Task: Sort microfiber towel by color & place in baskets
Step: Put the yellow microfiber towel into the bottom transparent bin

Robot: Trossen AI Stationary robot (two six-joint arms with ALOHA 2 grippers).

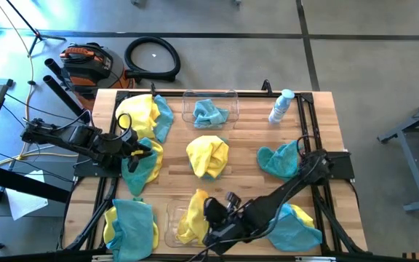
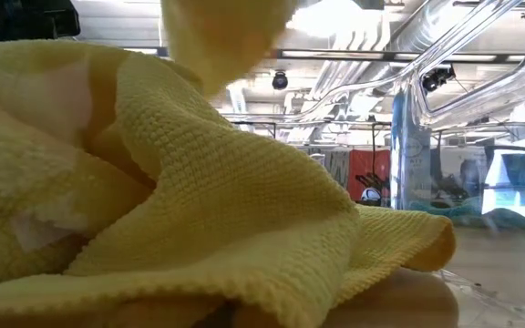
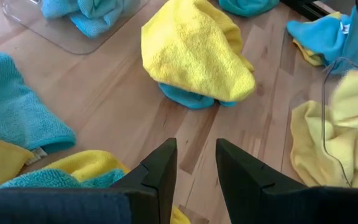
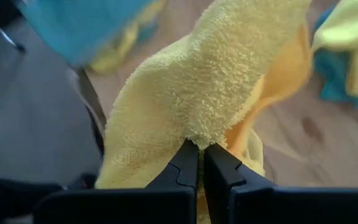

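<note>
Over the near clear basket [image 1: 172, 222] at the tabletop's front edge, the right gripper [image 4: 201, 155] pinches a soft, limp yellow microfiber towel [image 4: 210, 93] by a bunched fold, likely light and drapey, while the left gripper [image 3: 194, 162] hovers with fingers spread.

Right end effector [image 4: 201, 155] pinched closed at the table's near edge, left end effector [image 3: 196, 163] parted at the left side.

High view looks straight down on the table [image 1: 246, 156]; low view sits close against a yellow towel [image 2: 199, 210] there
</note>
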